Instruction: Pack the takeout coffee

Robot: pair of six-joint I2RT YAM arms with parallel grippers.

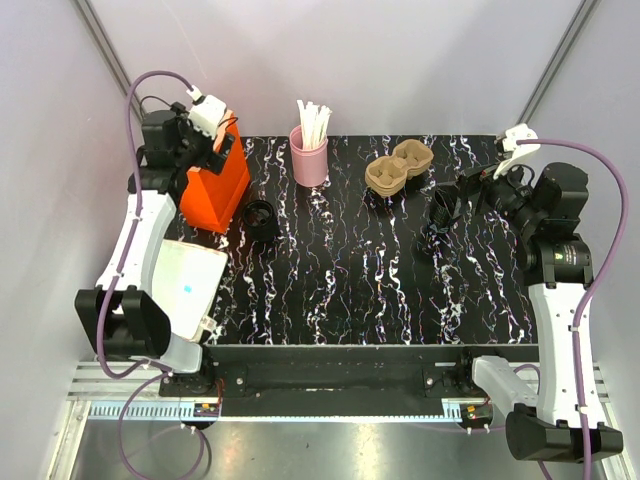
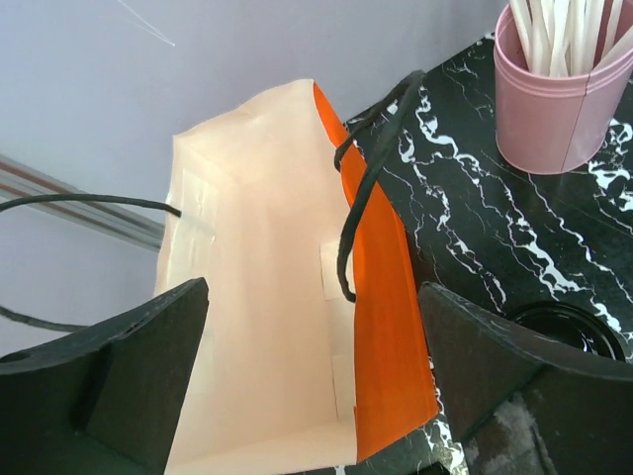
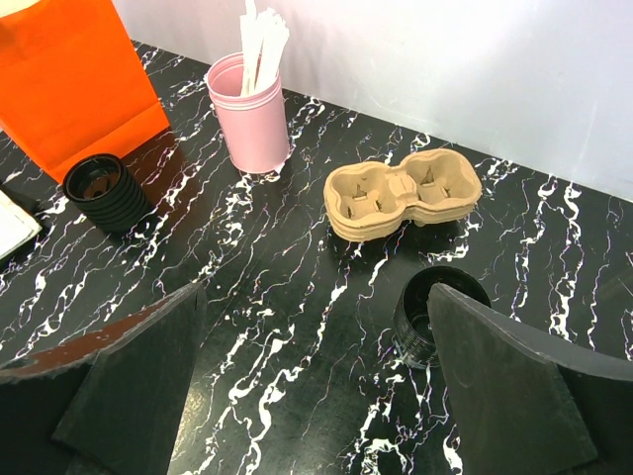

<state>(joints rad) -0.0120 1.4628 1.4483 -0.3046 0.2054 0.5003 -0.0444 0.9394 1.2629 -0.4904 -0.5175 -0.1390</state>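
Nearest in the right wrist view, the right gripper (image 3: 315,293) has its two black fingers spread wide apart and clamps nothing. The takeout coffee (image 3: 416,319), a small black cup with a black rim, stands upright on the table (image 1: 340,290) just inside the right-hand finger; whether the finger touches it I cannot tell. From above, this cup is toward the table's right edge, about midway between near and far. Beyond it, near the far edge and right of the middle, lies a stack of brown pulp carriers (image 3: 401,193) with two wells each. Left of that is one pink cup (image 3: 249,114) holding a bundle of white sticks (image 3: 259,40), too many to count. One ribbed black cup sits just beside the orange bag (image 3: 79,79), which stands at the far left corner. That makes two black cups on the table. Only the overhead view shows the whole of one white flat piece (image 1: 190,285) at the near left corner; the right wrist view catches just its edge. Only the left wrist view looks down into the bag, showing its pale lining and two black handles. There the left gripper (image 2: 315,287) hangs over the open mouth with its fingers wide apart, gripping nothing. That view shows part of one black coffee cup, but not the carriers.
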